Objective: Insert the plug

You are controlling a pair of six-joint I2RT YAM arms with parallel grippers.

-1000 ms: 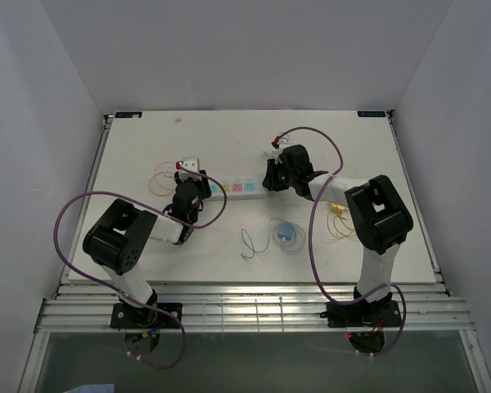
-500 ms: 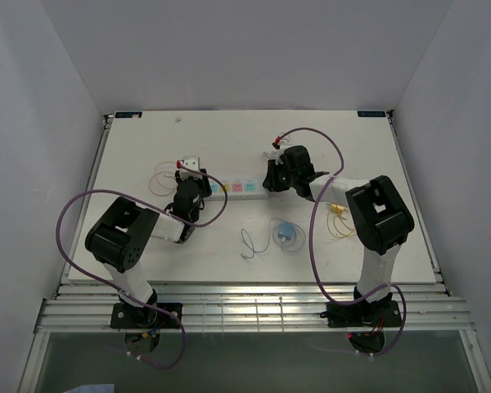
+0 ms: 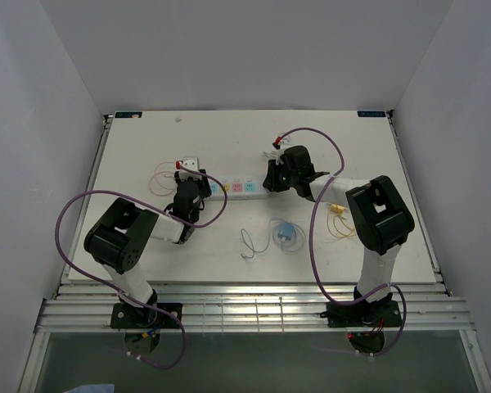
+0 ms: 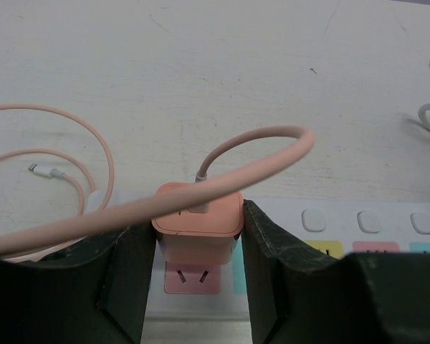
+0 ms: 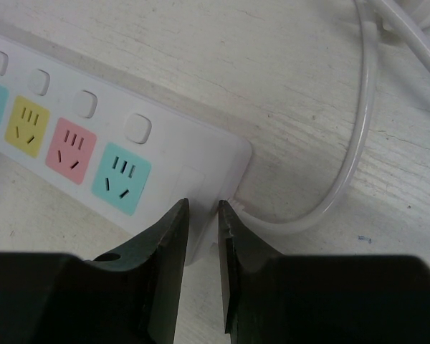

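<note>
A pink cube plug (image 4: 198,215) with its pink cable (image 4: 258,147) stands on the white power strip (image 4: 387,222), over the upper part of a pink socket (image 4: 192,278). My left gripper (image 4: 198,223) is shut on the plug, one finger on each side. I cannot tell how deep the pins sit. In the top view, the left gripper (image 3: 198,188) is at the strip's (image 3: 237,187) left end. My right gripper (image 3: 270,182) is at its right end. Its narrow jaws (image 5: 203,208) are part open at the strip's (image 5: 172,161) end edge, where the white cord (image 5: 358,143) leaves.
The pink cable lies in loops (image 3: 159,176) left of the strip. A blue round item (image 3: 285,232) and a thin blue cable (image 3: 250,243) lie in front of the strip. A yellow cable (image 3: 340,217) lies by the right arm. Yellow, pink and teal sockets (image 5: 122,178) stand free.
The left arm has barely moved. The right arm has not moved.
</note>
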